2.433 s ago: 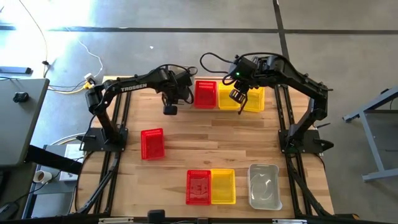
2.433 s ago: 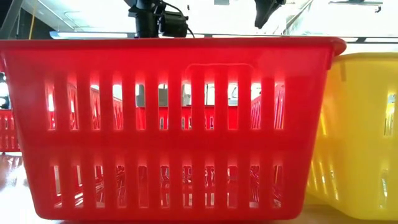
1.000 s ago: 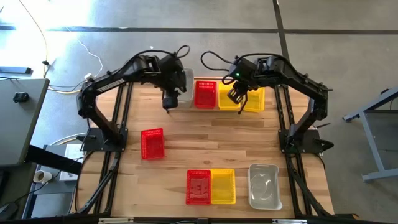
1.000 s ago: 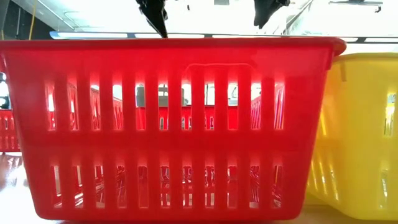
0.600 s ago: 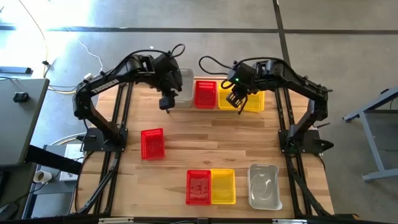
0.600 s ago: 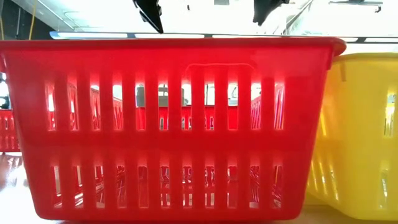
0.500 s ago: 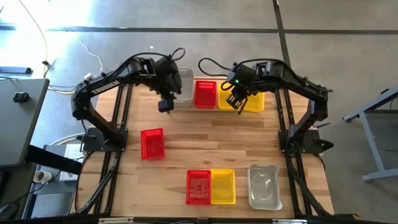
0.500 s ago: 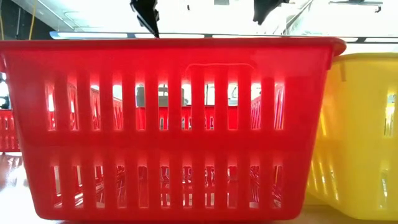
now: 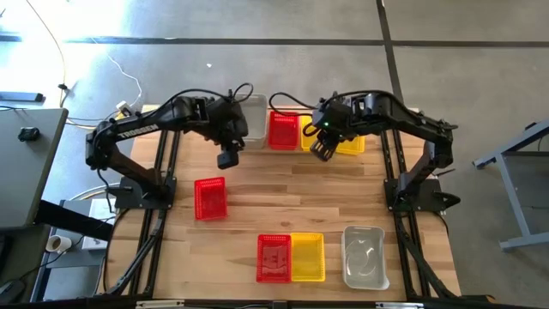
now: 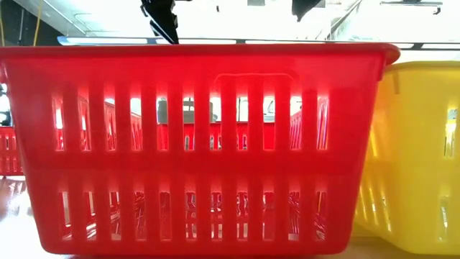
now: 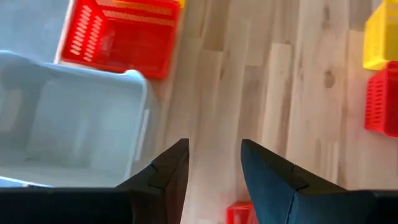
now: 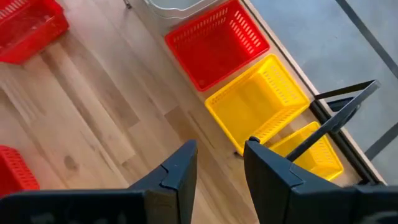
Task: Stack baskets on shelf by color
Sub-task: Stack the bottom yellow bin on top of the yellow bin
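Note:
On the shelf (image 9: 257, 110) at the table's far edge a clear basket (image 9: 252, 125), a red basket (image 9: 283, 129) and a yellow basket (image 12: 258, 102) stand side by side. A second yellow basket (image 12: 314, 152) sits past the shelf's black rod (image 12: 339, 118). A loose red basket (image 9: 210, 197) lies on the table's left. My left gripper (image 9: 227, 159) hangs open in front of the clear basket (image 11: 68, 118), with nothing between its fingers. My right gripper (image 9: 322, 150) hangs open above the table in front of the yellow basket, also holding nothing.
At the near edge a red basket (image 9: 274, 257), a yellow basket (image 9: 308, 257) and a clear basket (image 9: 364, 256) stand in a row; the red one (image 10: 201, 144) fills the low view. Bare wood lies across the table's middle.
My left gripper has drawn back from the clear basket on the shelf toward the near edge and risen, now open and holding nothing. My right gripper has drifted toward the table's left and near side. The baskets have stayed put.

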